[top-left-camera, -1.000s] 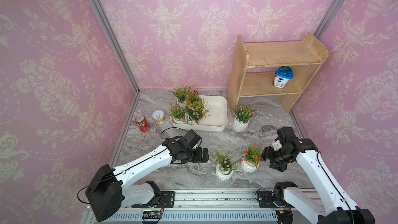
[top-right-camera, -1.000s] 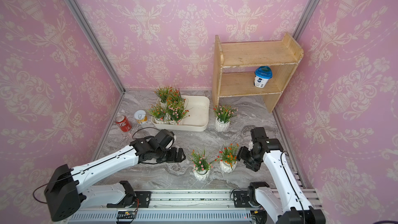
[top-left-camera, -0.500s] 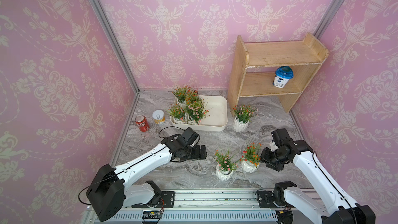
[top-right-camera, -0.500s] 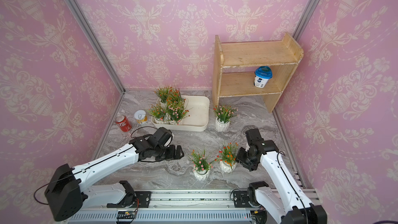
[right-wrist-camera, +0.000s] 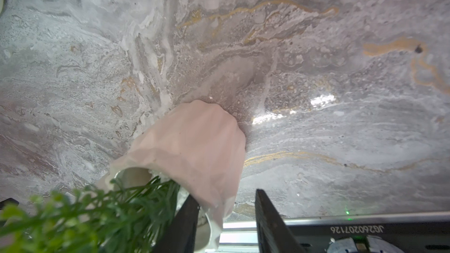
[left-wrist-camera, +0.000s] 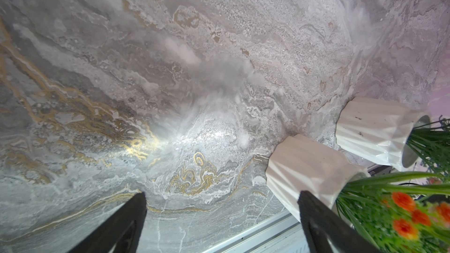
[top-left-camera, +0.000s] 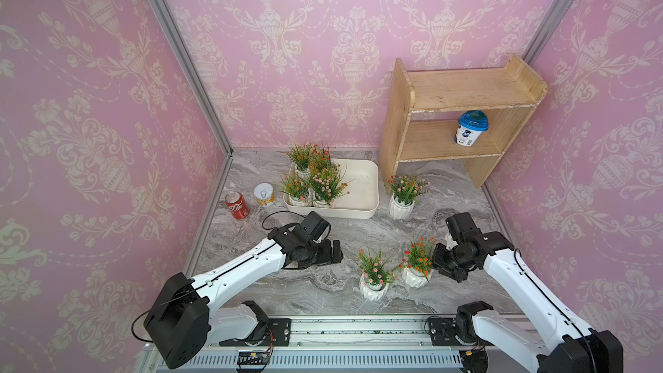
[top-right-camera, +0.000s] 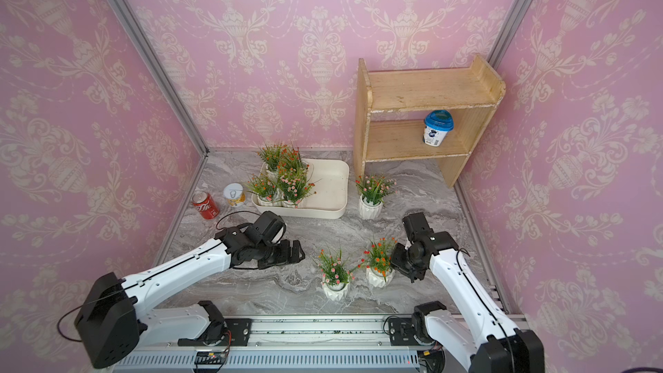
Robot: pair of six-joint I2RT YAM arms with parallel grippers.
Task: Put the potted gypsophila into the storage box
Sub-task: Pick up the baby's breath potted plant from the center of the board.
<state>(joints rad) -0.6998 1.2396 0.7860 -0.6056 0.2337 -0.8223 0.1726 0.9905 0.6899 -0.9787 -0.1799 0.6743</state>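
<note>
**Top views.** In both top views the potted gypsophila (top-left-camera: 416, 270) (top-right-camera: 379, 268) stands upright on the tabletop (top-left-camera: 358, 231) at lower right of centre. It is just beside a second pot (top-left-camera: 373, 283) and well apart from the storage box (top-left-camera: 360, 188) at upper centre, whose left end holds several pots. The right end effector (top-left-camera: 438, 261) sits at its right, fingers masked by foliage.

**Left wrist.** The left end effector (left-wrist-camera: 221, 193) is spread wide and empty over bare tabletop. Two ribbed pots at right are cropped, their flowers blurred.

**Right wrist.** The right end effector (right-wrist-camera: 224, 193) is partly closed astride the pot's rim wall, with a gap outside: not clamped. The pot looks rigid, smooth, chippable and top-heavy, so the rim wall is the hold, not the soft stems. The flowers are out of frame.
</note>
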